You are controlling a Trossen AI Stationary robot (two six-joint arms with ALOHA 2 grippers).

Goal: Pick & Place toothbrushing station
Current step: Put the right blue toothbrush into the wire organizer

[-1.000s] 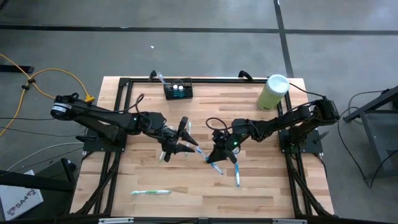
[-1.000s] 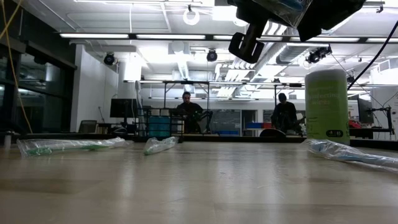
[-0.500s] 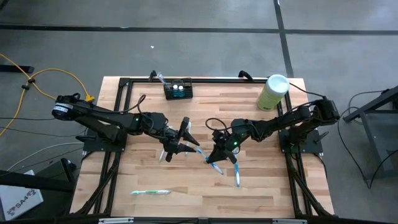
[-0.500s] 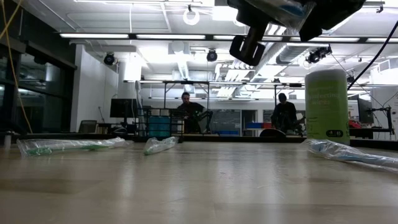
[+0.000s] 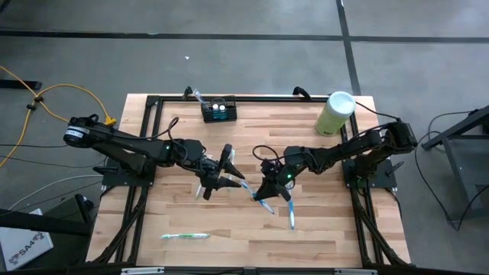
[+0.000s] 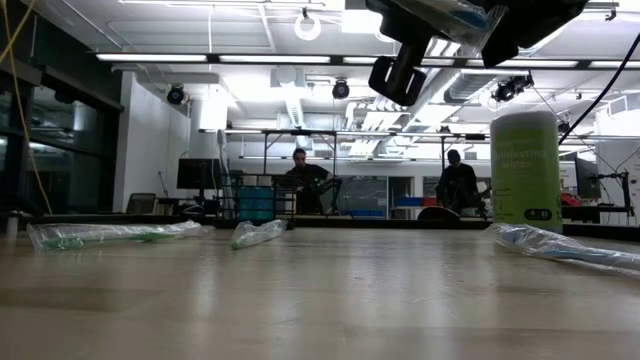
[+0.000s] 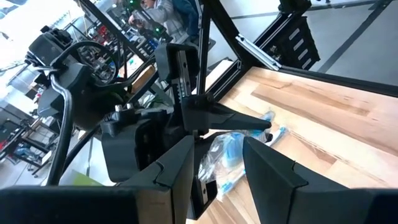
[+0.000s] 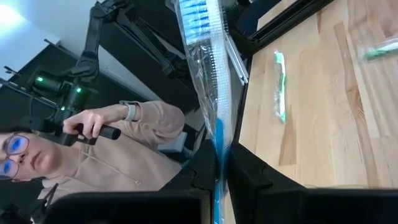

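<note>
The toothbrushing station (image 5: 218, 111) sits at the surface's (image 5: 306, 229) far edge, awaiting brushes. Mid-surface, the right pincer (image 5: 269, 189) grips a bagged blue toothbrush (image 8: 210, 74) raised for handover; the left pincer (image 5: 223, 182) waits open beside it.

centre: both arms (image 5: 244, 174) crowd | front: green toothbrush (image 5: 184, 236)

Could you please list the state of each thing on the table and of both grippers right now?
Left gripper: open, holding nothing.
Right gripper: shut on wrapped blue toothbrush.
Black holder: upright, at far edge.
Green toothbrush: lying flat, wrapped.
Green canister: upright, lid on.
</note>
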